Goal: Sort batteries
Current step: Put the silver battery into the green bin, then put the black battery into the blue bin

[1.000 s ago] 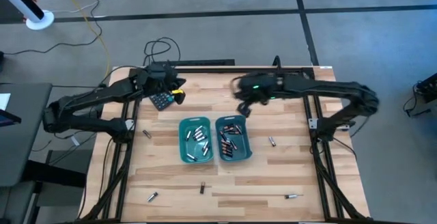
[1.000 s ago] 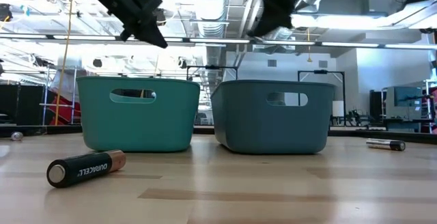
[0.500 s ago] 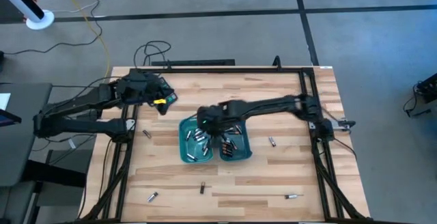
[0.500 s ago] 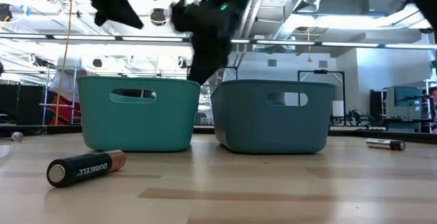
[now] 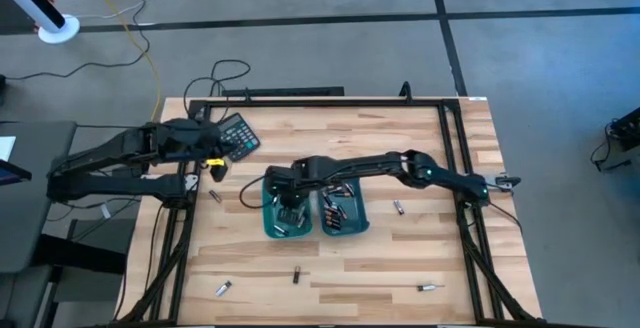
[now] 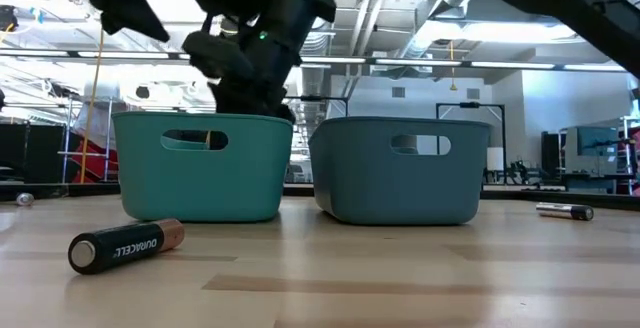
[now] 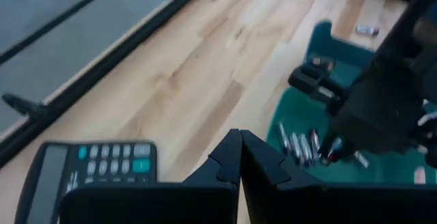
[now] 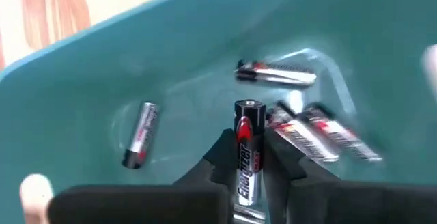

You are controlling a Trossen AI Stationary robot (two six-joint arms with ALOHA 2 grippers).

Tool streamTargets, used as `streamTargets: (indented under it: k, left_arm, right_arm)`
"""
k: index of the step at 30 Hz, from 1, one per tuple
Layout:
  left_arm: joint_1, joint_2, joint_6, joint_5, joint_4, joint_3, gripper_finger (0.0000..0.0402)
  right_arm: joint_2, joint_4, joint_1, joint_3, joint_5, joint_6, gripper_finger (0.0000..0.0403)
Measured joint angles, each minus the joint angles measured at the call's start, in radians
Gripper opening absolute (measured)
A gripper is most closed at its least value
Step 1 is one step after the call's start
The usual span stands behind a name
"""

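Right gripper [image 5: 288, 200] reached across into the left teal bin [image 5: 268, 220], fingertips low over the bin floor. In the right wrist view, an Energizer cell [image 8: 246, 149] standing between the two fingers, which sit just beside it on either side; grip looks loose, possibly at the point of letting go, but cannot tell for certain whether released. Other silvery Energizer cells [image 8: 287, 74] lying on the bin floor around it.

Left gripper [image 5: 214, 164] parked near the table's left edge, just beside the black calculator [image 5: 238, 134]; fingers [image 7: 229, 157] pressed together, nothing between them.

Progress, judged from the overhead view: well along. Left bin holding a scatter of silvery cells; right teal bin [image 5: 361, 220] holding dark copper-ended cells [image 5: 336, 208]. Still loose on the wooden table [image 5: 420, 138]:
- one cell left of the bins [image 5: 215, 197]
- one right of the bins [image 5: 398, 207]
- one dark Duracell near the front, between the bins [image 5: 296, 275], same one large in the low view [image 6: 126, 246]
- one at front left [image 5: 223, 288]
- one at front right [image 5: 431, 288]

Five strays left to collect, plus the one now in the gripper to be dropped.
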Motion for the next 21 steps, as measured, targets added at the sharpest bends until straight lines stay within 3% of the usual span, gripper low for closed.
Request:
streamTargets:
  k: [16, 21]
  left_arm:
    - [-0.01, 0.003, 0.004, 0.0, -0.041, 0.0, 0.0002]
    - [-0.01, 0.004, 0.028, 0.025, -0.041, 0.0, 0.0045]
  right_arm:
    - [0.005, -0.036, -0.016, 0.032, -0.035, 0.114, 0.0152]
    - [-0.044, -0.122, -0.035, 0.106, 0.004, 0.107, 0.0162]
